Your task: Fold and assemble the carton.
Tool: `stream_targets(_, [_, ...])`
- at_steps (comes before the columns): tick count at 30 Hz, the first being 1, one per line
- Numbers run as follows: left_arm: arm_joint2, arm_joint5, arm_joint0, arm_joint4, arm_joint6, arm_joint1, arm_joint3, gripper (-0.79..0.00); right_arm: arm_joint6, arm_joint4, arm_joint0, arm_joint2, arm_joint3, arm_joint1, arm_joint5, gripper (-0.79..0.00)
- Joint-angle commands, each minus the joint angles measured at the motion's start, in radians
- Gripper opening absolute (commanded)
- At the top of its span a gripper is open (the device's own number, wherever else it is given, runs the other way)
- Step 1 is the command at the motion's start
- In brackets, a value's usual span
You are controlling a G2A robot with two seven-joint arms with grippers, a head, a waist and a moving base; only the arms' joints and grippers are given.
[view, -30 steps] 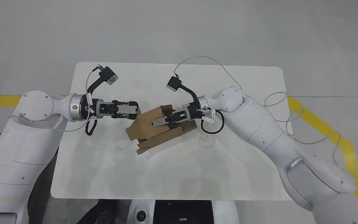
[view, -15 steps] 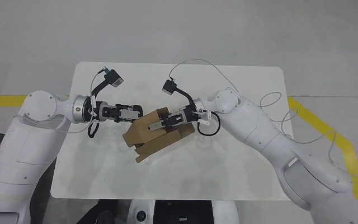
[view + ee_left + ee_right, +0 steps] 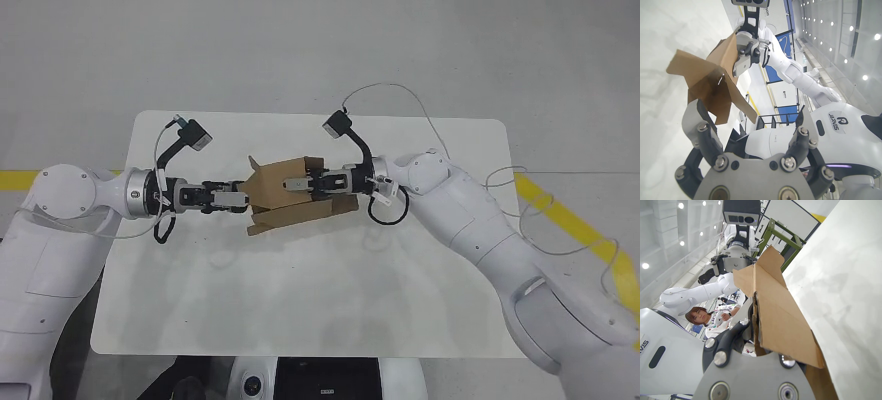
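Carton (image 3: pixel 272 185) hangs half-opened over the table (image 3: pixel 450 300), toward twelve o'clock from its middle, a loose brown shell with flaps sticking out at several angles. The right gripper (image 3: pixel 297 184) is at the carton's three o'clock and pinches one of its panels, holding it up; in the left wrist view its fingers (image 3: pixel 739 66) sit clamped against the cardboard. The left gripper (image 3: pixel 236 198) sits at the carton's nine o'clock, just beside a flap, its fingers (image 3: pixel 690 115) spread wide apart. Whether the lowest flap touches the table I cannot tell from where I stand.
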Motion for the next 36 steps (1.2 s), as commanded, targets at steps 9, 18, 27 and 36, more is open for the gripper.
stream_targets(9, [0.004,0.008,0.009,0.008,0.005,-0.002,-0.021,0.000,-0.030,-0.011,0.001,0.011,0.015,-0.017,-0.029,-0.785])
stream_targets(18, [0.008,0.014,0.012,-0.011,-0.017,-0.003,-0.031,0.000,-0.067,-0.023,0.013,0.025,0.056,-0.040,-0.067,-0.785])
stream_targets(27, [0.014,0.019,0.017,-0.016,-0.028,-0.005,-0.047,0.000,-0.093,-0.034,0.018,0.030,0.077,-0.074,-0.092,-0.785])
stream_targets(36, [0.018,0.022,0.017,-0.022,-0.039,-0.007,-0.050,0.000,-0.103,-0.056,0.025,0.031,0.107,-0.110,-0.103,-0.785])
